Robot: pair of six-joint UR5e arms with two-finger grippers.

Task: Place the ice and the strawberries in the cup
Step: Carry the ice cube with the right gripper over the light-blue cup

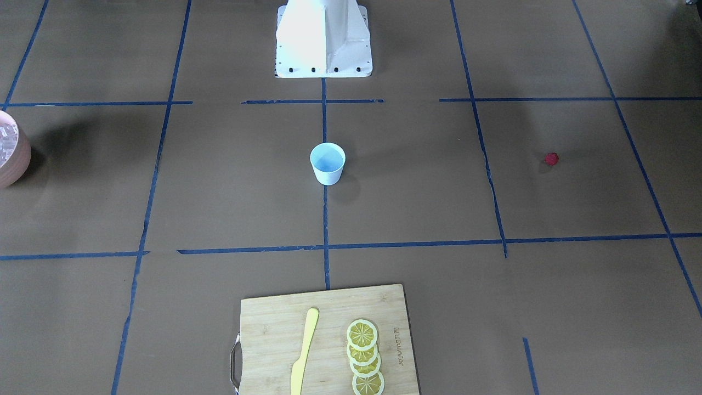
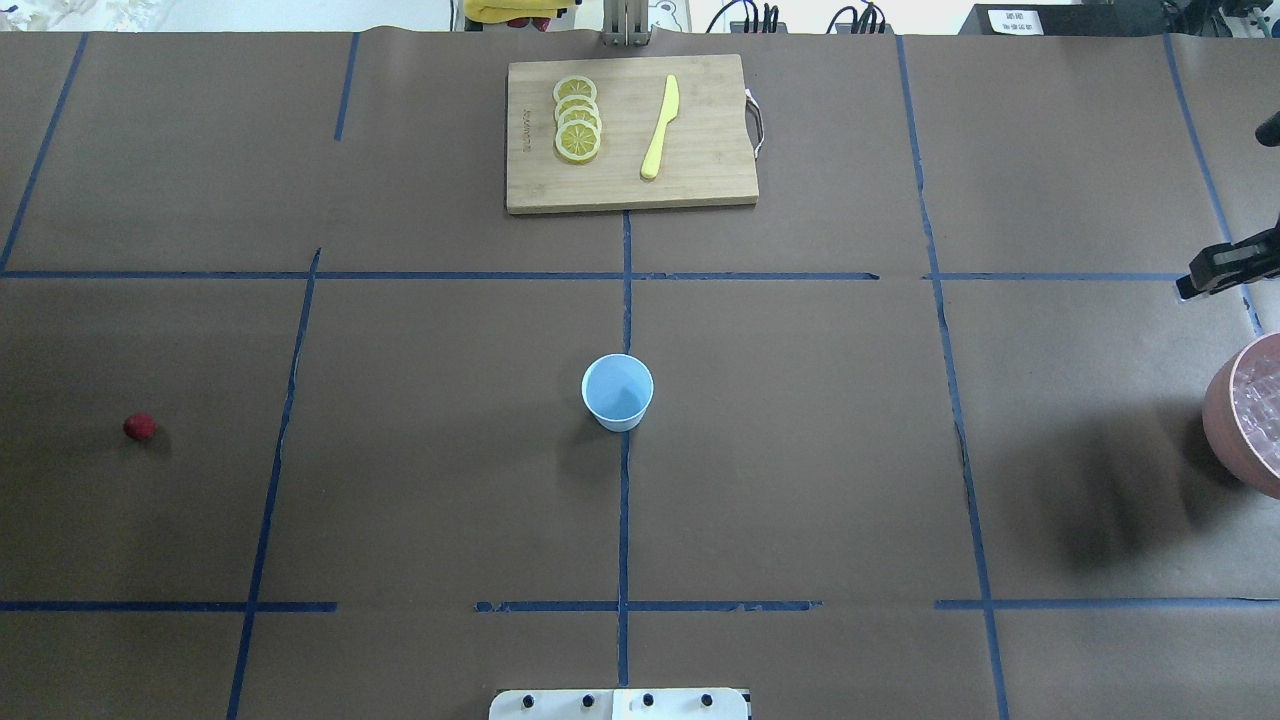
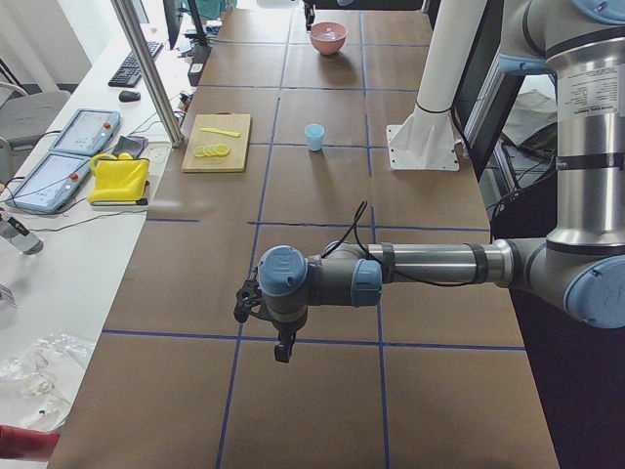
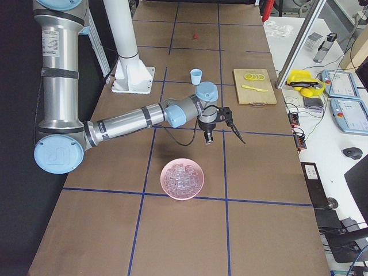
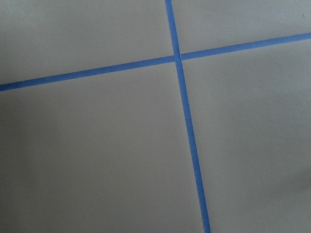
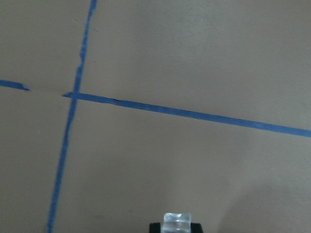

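Cup point(image 2: 617, 392) x1, strawberry point(image 2: 139, 427) x1

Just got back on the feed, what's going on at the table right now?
The right gripper holds one clear ice cube between its fingertips above bare table, near the pink bowl of ice on the robot's right. The cup stands empty at the table's centre. The strawberry lies alone on the robot's left side. The left gripper hangs over bare table out toward the left end; whether it is open cannot be told.
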